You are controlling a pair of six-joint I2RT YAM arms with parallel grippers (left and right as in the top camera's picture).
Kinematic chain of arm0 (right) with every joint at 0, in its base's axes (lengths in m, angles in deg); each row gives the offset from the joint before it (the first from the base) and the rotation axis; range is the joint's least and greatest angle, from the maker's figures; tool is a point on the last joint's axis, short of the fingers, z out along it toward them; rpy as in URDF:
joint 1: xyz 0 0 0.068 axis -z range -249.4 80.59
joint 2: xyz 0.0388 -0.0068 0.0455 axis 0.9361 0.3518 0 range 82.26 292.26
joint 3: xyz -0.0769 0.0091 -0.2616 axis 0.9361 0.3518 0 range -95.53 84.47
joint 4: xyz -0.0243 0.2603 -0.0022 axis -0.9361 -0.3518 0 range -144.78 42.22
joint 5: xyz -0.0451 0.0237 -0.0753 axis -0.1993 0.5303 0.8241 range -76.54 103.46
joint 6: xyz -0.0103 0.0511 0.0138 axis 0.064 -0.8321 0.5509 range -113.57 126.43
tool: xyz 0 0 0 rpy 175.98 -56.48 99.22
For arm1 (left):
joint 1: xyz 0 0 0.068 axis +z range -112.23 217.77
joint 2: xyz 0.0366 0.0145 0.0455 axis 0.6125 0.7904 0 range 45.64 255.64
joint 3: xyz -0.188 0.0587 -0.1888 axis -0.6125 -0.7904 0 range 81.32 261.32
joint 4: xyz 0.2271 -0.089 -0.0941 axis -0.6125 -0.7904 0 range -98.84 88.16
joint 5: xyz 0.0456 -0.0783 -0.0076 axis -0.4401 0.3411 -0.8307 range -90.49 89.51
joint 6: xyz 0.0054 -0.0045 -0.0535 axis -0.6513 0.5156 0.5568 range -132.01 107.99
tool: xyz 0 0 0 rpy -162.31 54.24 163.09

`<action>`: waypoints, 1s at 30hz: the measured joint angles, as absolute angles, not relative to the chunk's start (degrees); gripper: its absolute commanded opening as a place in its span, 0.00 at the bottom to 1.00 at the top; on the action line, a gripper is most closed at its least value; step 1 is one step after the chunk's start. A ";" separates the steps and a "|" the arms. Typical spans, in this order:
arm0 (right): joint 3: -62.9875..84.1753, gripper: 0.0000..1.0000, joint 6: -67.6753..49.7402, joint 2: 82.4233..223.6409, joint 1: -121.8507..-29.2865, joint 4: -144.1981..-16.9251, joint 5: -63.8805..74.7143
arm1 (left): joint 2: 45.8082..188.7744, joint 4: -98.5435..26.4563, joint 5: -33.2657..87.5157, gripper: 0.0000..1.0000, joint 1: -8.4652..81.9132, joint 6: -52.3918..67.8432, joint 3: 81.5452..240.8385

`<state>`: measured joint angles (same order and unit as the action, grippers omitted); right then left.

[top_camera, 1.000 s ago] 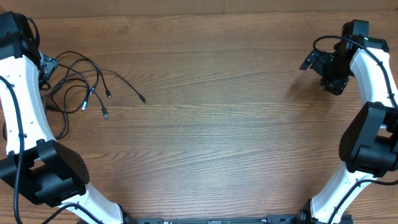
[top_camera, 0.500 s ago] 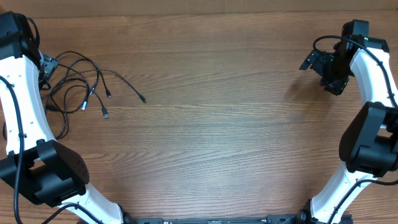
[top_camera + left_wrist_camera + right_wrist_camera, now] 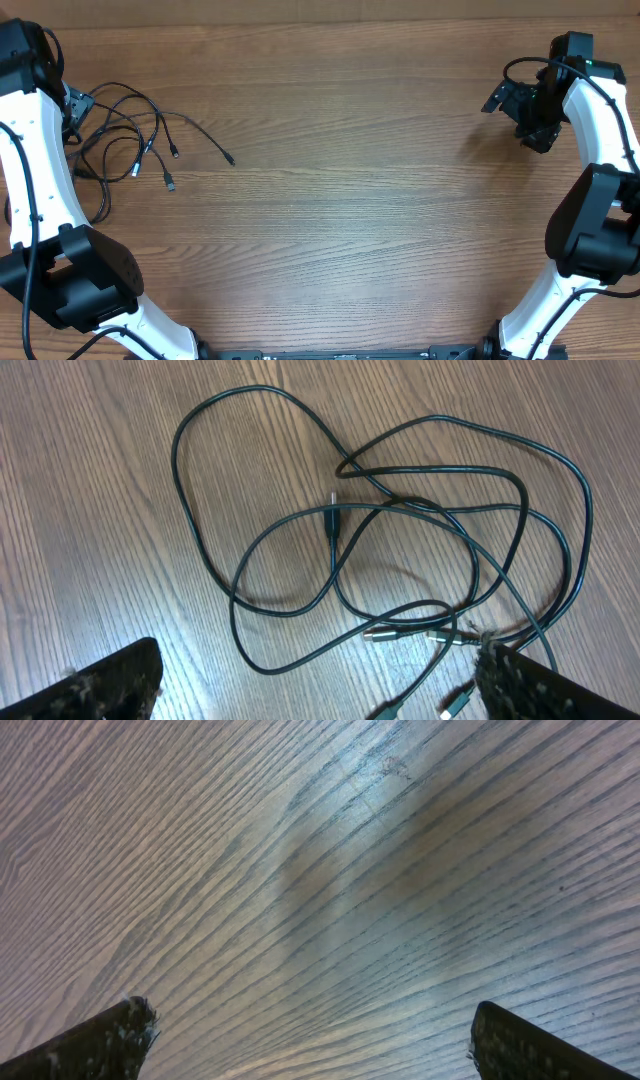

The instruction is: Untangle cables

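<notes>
Black thin cables (image 3: 334, 540) lie looped on the grained wooden table (image 3: 350, 200), left pincer (image 3: 320, 690) and right pincer (image 3: 310, 1040) both apart.

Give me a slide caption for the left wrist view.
Open left hand hangs over tangled black cables looped on the wooden table.

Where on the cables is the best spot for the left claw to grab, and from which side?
Likely the lone strand running out of the cables toward the table's middle, just behind its plug. Nothing crosses it and it lies flat, so the open left claw could drop from above, jaws across the cord.
</notes>
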<state>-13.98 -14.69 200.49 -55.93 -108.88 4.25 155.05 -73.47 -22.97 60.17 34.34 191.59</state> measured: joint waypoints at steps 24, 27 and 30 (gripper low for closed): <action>-13.98 1.00 -14.72 200.49 -55.93 -108.86 4.25 | 155.09 -73.47 -22.97 1.00 56.58 34.34 191.59; -13.98 1.00 -14.69 200.49 -55.93 -108.88 4.25 | 154.17 -73.47 -22.93 1.00 54.13 34.31 191.57; -13.98 1.00 -14.72 200.49 -55.93 -108.88 4.23 | 150.50 -73.47 -22.73 1.00 51.55 34.31 191.55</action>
<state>-13.98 -14.72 200.49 -55.93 -108.88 4.23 150.50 -73.47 -22.73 51.55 34.31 191.55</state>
